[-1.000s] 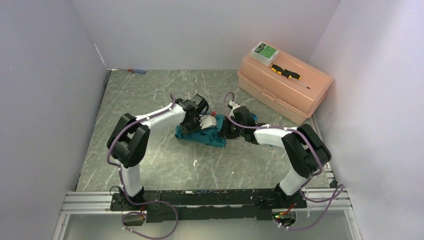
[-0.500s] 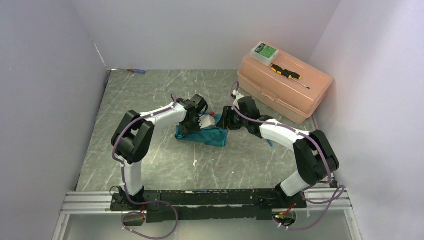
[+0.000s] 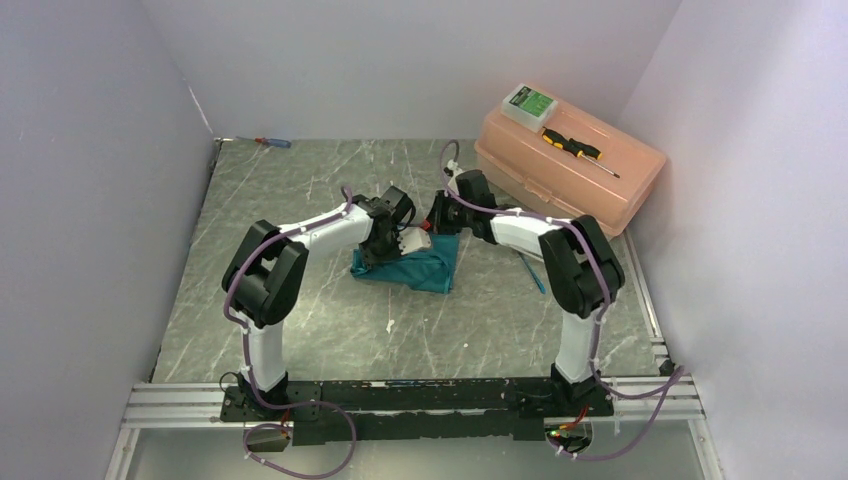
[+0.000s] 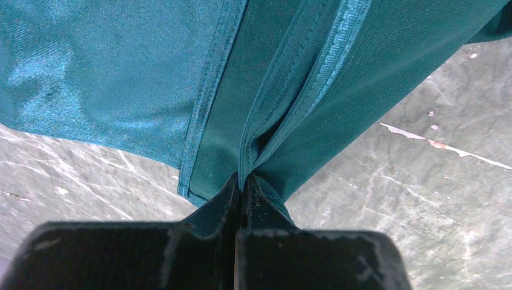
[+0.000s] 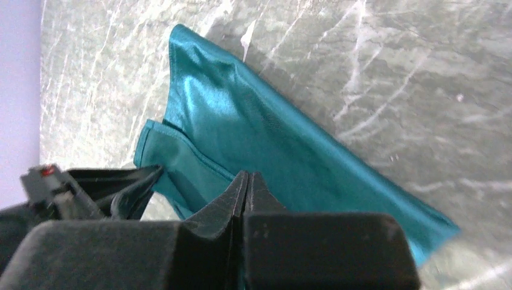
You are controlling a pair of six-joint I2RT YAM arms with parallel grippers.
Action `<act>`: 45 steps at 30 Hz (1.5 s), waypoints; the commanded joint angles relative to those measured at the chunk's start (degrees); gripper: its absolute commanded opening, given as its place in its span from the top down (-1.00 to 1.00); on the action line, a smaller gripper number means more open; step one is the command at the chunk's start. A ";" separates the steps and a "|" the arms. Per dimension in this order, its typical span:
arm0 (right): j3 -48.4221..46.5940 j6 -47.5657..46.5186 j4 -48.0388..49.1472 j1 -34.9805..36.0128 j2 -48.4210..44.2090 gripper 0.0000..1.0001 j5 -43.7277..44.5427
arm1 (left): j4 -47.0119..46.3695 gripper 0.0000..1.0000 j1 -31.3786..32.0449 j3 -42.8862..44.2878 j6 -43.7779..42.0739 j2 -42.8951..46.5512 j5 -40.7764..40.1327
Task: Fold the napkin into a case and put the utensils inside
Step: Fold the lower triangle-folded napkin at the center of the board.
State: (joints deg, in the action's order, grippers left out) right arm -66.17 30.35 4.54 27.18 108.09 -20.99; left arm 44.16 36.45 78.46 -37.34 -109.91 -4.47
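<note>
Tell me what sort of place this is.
Probably a robotics lab test cell: plain partition walls box in a marble-patterned table, two robot arms are bolted to an aluminium rail, and a peach toolbox stands alongside.

Left arm (image 3: 318, 228) and right arm (image 3: 517, 229): white link shells, black joint housings, purple cables. Fingers (image 4: 265, 211) are matte black, scuffed edges.

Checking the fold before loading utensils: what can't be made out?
Right wrist: whether the shut right gripper pinches the napkin; its fingers cover the contact.
Left wrist: napkin's outline past the left gripper, cut off by the frame.
Top: napkin's far edge, under both grippers; white sticks not found.
</note>
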 commanded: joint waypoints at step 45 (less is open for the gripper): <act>-0.13 5.70 10.25 -0.01 -0.15 0.75 -2.68 | -7.91 0.06 -1.64 5.43 -4.92 -0.35 -7.33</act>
State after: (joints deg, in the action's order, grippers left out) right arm -67.96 36.18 13.82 27.24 115.72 -22.11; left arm 36.69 36.84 82.54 -44.05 -113.03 -7.14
